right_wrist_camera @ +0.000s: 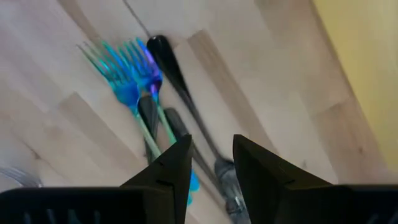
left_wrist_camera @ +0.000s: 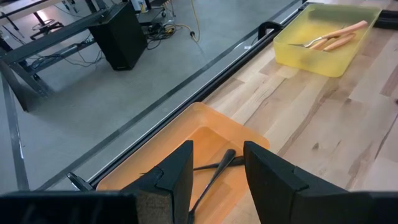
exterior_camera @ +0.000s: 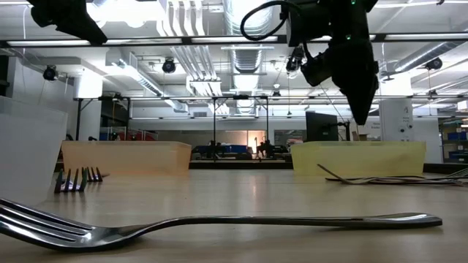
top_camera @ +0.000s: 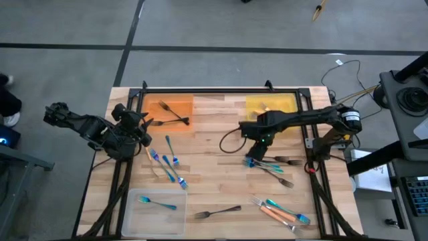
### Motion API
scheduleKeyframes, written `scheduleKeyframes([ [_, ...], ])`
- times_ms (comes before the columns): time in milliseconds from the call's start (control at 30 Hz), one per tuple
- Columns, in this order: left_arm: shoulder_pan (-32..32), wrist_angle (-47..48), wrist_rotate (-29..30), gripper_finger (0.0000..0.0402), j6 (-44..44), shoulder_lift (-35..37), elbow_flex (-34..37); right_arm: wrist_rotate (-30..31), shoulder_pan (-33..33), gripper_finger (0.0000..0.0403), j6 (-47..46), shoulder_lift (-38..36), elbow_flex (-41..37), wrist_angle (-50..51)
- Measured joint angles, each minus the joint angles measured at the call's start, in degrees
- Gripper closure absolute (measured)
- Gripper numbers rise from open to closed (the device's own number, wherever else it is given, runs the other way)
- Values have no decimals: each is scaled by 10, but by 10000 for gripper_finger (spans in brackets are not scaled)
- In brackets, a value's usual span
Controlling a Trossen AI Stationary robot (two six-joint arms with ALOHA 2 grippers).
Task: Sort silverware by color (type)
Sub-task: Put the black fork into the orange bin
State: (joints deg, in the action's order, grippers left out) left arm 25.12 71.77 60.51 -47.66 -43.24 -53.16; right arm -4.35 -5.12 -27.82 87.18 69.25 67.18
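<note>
**Right gripper hanging over a mixed fork cluster**

The right gripper [top_camera: 253, 152] is hovering directly above a small pile of silverware on the surface, its fingers [right_wrist_camera: 163, 171] standing narrowly apart and holding nothing. Just below and ahead of those fingers, the wrist view is showing two teal forks [right_wrist_camera: 127, 74] lying side by side, tines pointing away from the gripper, with a grey utensil [right_wrist_camera: 180, 84] lying across beside them, its rounded end next to the teal tines. All three handles are running back under the gripper, so their long axes are lying roughly in line with the gripper's reach, not across the gap between the fingers. From above, the cluster is stretching away from the gripper toward the right arm's base, where more grey forks [top_camera: 284, 179] are lying.

This arm is clearly the nearer one. The left gripper [left_wrist_camera: 214, 180] is waiting well apart, over the orange tray [top_camera: 175, 106], its fingers also narrowly parted and empty, with grey forks [left_wrist_camera: 214, 171] lying in the tray beneath it.

Judging from this, the next pick is calling for a straight descent onto one handle, and the crowding is making a double grab likely
</note>
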Motion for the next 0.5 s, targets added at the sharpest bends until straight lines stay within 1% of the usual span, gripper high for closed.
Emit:
scheduleKeyframes([
  [133, 0, -1, -14, 279, -1, -1, 7, -16, 20, 288, -36, 0, -5, -2],
  [267, 0, -2, -31, 279, -9, -3, 14, -18, 43, 265, -42, 0, -20, -1],
  [367, 0, -2, -32, 279, -9, -3, 16, -18, 48, 249, -47, 0, -30, -2],
  [500, 0, -2, -32, 279, -10, -3, 16, -32, 49, 243, -73, 0, -52, -5],
])
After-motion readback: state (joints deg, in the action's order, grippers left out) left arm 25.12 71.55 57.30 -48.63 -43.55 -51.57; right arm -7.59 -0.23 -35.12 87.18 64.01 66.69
